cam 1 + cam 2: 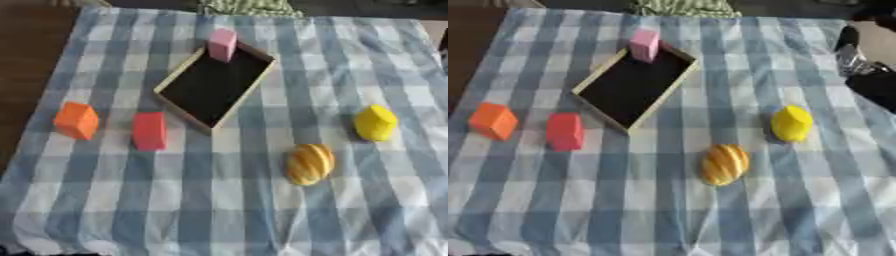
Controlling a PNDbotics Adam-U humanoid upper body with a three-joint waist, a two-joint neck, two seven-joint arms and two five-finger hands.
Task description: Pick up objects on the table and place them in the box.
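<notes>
Finger state can't be told; the pink block (222, 44) leans at the shallow wooden box's (179, 78) far corner, liable to topple onto the worktop.

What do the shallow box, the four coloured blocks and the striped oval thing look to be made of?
Shallow box: pale wood rim, by its tan colour; dark matt floor.
Pink block, red block, orange block, yellow block: painted wood or foam, by their flat even colour; which, I cannot tell.
Striped oval thing: probably a plastic toy bread loaf, glossy with pale stripes.
</notes>
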